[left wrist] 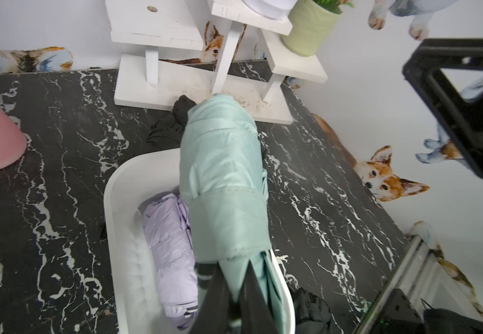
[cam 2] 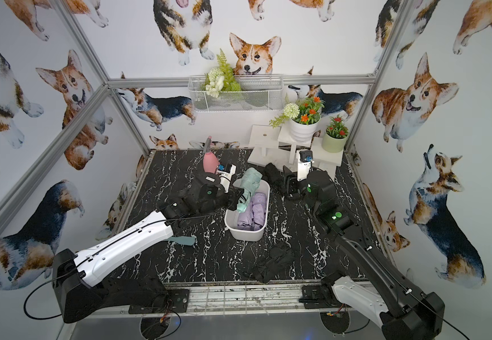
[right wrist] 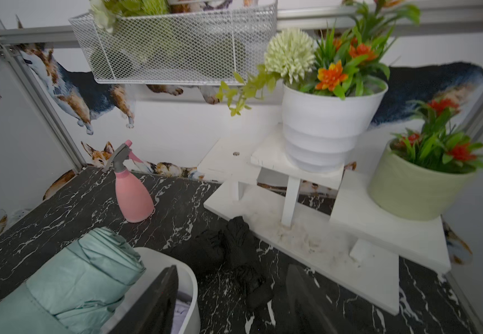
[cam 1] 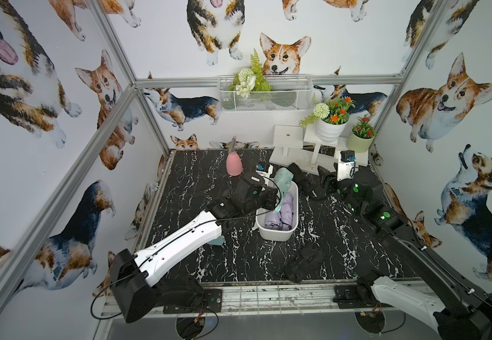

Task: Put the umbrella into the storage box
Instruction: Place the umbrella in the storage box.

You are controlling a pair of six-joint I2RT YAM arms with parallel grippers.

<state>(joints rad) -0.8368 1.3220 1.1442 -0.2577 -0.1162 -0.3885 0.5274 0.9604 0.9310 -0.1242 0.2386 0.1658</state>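
**Work cell, seen from above and from both wrists.** At centre, the white smooth plastic rectangular storage box (cam 1: 277, 234) with rounded corners and a rolled rim stands on the black, white-veined marble-pattern surface (cam 1: 197, 206). Its long axis runs away from the arm bases. A lilac folded fabric umbrella (cam 1: 281, 213) lies flat inside, along the long wall nearer the right arm.

**Left arm.** The left tool (left wrist: 234, 284) is clamped on the near end of the mint-green folded fabric umbrella (left wrist: 223, 173), with its black fingers (left wrist: 256, 292) pressed into the cloth. This umbrella hangs tilted over the box. Its held end is well above the interior, and its free end is raised and projects past the far short rim. Whether it touches that rim cannot be told.

**Right arm.** The right tool (right wrist: 231, 269) sits at the box's far corner with its jaws apart and nothing between them. One finger (right wrist: 159, 300) appears over the rim in the right wrist view. Just ahead of the gap, a black folded umbrella (right wrist: 234, 248) lies on the surface between the box and the white wooden stepped plant stand (right wrist: 292, 251).

**Other items.** A second black folded umbrella (cam 1: 303, 262) lies on the surface toward the arm bases, apart from the box. A pink plastic spray bottle (cam 1: 234, 164) stands upright near the back wall, beyond the left tool.
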